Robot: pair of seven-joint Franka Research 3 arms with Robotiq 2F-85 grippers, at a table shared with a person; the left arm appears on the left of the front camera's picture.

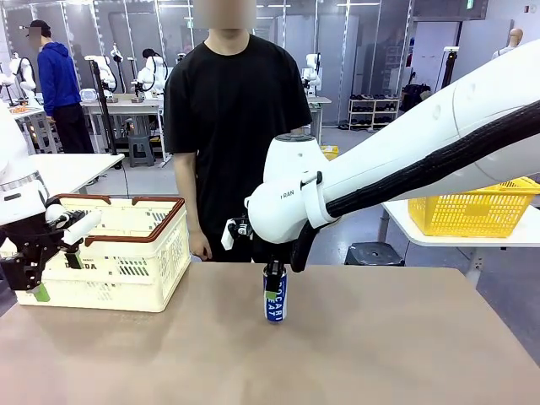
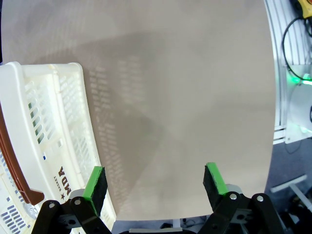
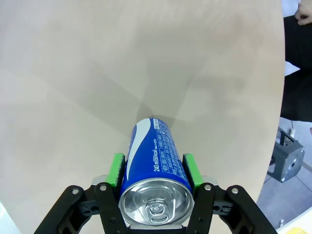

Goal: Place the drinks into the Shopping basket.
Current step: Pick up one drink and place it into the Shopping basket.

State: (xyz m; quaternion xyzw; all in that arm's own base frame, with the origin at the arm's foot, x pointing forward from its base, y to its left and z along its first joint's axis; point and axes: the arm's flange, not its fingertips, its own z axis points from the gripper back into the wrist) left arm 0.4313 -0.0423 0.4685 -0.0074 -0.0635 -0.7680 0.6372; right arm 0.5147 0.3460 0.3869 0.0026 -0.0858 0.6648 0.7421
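Upright blue can (image 3: 155,170) just above table (image 3: 73,73), clamped between right gripper (image 3: 155,173) pads, top end.

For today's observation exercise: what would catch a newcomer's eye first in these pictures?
Probably the blue Pocari Sweat can held upright just above mid-table, clamped by the right gripper, whose big white arm sweeps in from the right. Next, the cream shopping basket with its brown rim at the table's left, with the open left gripper beside it.

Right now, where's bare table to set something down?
Bare: the table right of the blue can, and the near strip in front of it. Crowded: the left end, with the basket and the open left gripper.
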